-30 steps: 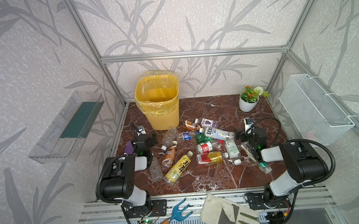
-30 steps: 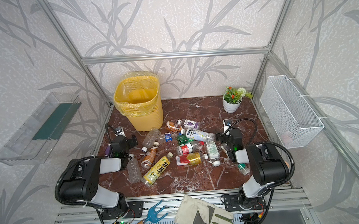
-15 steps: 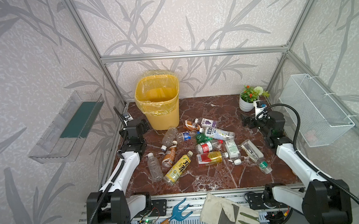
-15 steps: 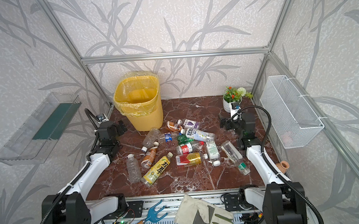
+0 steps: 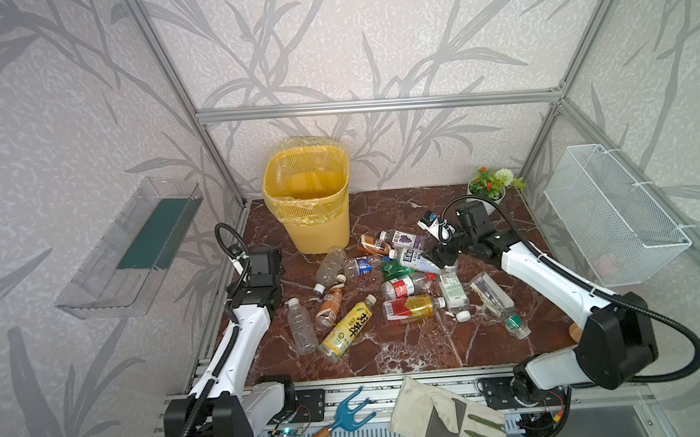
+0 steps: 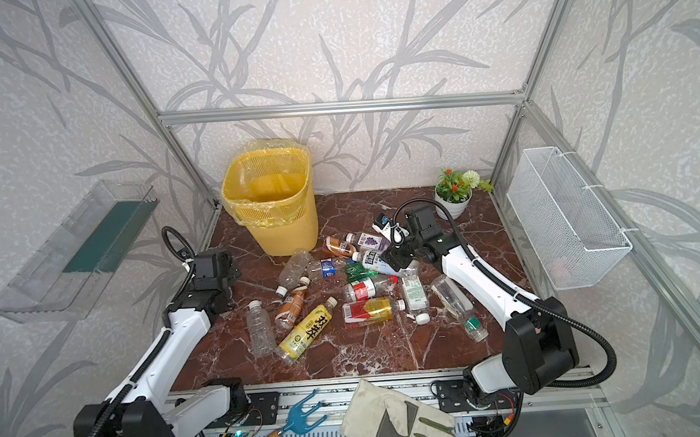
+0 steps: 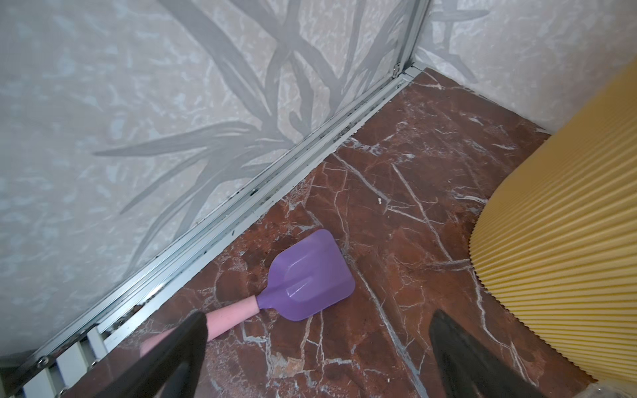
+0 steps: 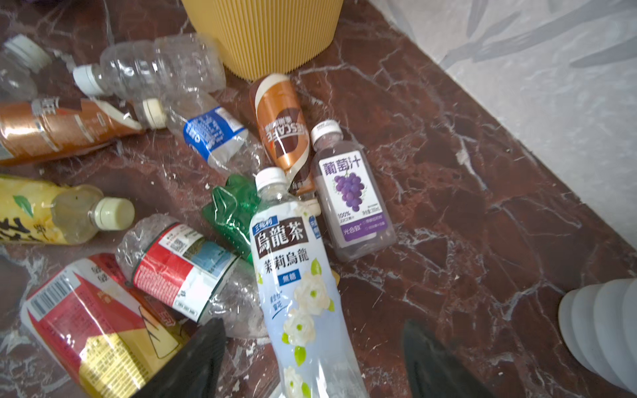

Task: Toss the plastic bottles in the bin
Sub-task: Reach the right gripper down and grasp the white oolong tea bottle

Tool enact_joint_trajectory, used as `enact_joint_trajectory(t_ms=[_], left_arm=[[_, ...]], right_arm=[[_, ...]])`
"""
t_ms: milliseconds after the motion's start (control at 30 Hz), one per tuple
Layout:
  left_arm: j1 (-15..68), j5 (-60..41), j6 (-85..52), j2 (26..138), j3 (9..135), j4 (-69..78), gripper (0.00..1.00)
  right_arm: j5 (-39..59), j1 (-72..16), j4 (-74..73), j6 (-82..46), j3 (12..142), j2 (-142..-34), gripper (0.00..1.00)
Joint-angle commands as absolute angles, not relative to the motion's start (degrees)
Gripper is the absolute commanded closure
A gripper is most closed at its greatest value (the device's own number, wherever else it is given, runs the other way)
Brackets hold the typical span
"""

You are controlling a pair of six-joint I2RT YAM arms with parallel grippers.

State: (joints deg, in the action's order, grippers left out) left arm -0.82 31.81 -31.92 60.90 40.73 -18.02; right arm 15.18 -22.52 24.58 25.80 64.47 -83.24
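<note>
Though several look crushed, the plastic bottles (image 5: pixel 348 325) show colourful labels

Red-brown marble on the table (image 5: pixel 410 349), white veins running all through it. My left gripper (image 7: pixel 317 316) is black. The spatula (image 7: pixel 310 272) has a purple blade and a pink handle. The bin (image 7: pixel 558 241) is yellow with fine ribbing.

My right gripper (image 8: pixel 312 325) is black too, and here come the labels. The flower-label bottle (image 8: pixel 296 275) is pale blue with white blossoms, green leaves and dark lettering. The grape bottle (image 8: pixel 348 193) is white with purple grapes. The coffee bottle (image 8: pixel 281 127) is brown and orange. The green bottle (image 8: pixel 231 210) is green all over. The blue-label bottle (image 8: pixel 213 134) is clear with blue. The red-and-white bottle (image 8: pixel 182 265) is next, then the red-and-yellow bottle (image 8: pixel 93 320). The yellow bottle (image 5: pixel 346 328) has black characters. The walls (image 5: pixel 370 39) are pale grey with a darker grey leaf pattern.
</note>
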Motion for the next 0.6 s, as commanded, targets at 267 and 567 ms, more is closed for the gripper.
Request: enact_joint_trajectory(t_ms=[267, 567], left_arm=[[-1.13, 34.84, -37.53, 58.71, 39.12, -20.67, 0.01], [-1.23, 34.07, -36.83, 58.98, 39.11, -20.35, 0.01]], right_arm=[[13.74, -24.19, 38.68, 33.94, 72.47, -93.59, 0.21], [10.17, -25.74, 40.16, 36.19, 77.45, -100.55, 0.23]])
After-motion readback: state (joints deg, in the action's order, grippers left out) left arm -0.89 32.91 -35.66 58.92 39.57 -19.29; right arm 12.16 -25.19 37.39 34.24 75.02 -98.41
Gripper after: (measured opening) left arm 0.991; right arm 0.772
